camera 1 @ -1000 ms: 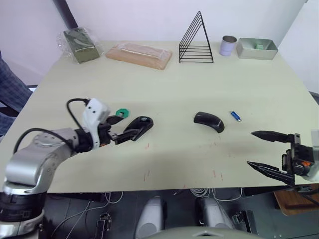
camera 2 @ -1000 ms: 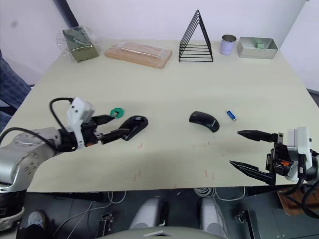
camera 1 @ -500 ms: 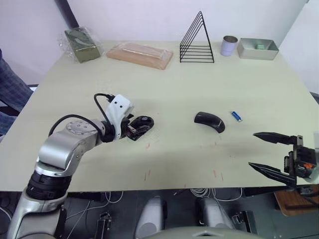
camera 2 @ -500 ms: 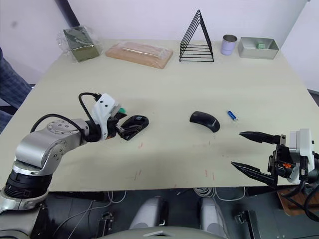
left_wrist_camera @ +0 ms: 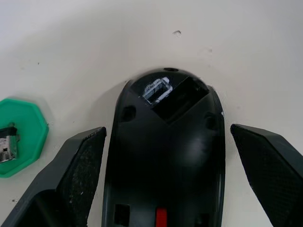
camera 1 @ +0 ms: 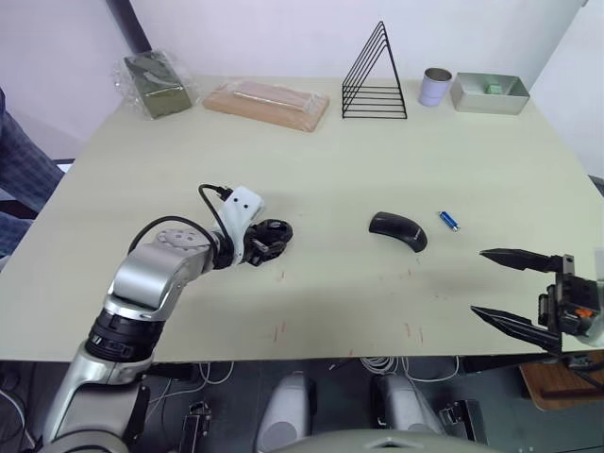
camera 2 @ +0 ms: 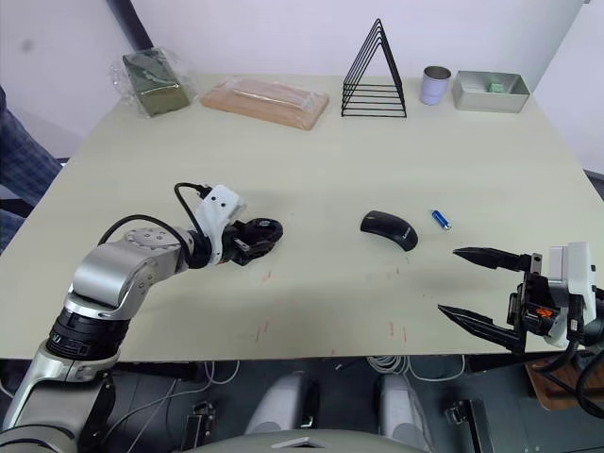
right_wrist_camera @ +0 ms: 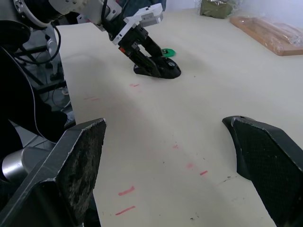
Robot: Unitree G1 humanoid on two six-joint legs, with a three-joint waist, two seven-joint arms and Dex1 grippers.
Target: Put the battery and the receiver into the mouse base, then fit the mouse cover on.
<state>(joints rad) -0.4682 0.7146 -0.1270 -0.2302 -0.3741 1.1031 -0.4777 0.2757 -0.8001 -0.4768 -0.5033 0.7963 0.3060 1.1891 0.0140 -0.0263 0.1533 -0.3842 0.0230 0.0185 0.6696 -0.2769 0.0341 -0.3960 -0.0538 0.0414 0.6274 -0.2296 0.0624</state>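
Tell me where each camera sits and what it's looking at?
Head eyes: on the head, looking down at the table; both arms show.
Left wrist: on the left arm, looking along the open left gripper straddling the mouse base, beside a green disc.
Right wrist: on the right arm, looking across the table between the open right gripper.
Shared: wrist views both show base and disc.

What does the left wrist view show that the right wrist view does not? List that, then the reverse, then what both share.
Left wrist view: the mouse base from close up, with its hollow compartment and red patch; a tiny piece, likely the receiver, on the green disc; the left fingers open either side of the base.
Right wrist view: the right fingers spread wide, red marks on the table, a wrapped board.
Both: base, disc, left fingers.
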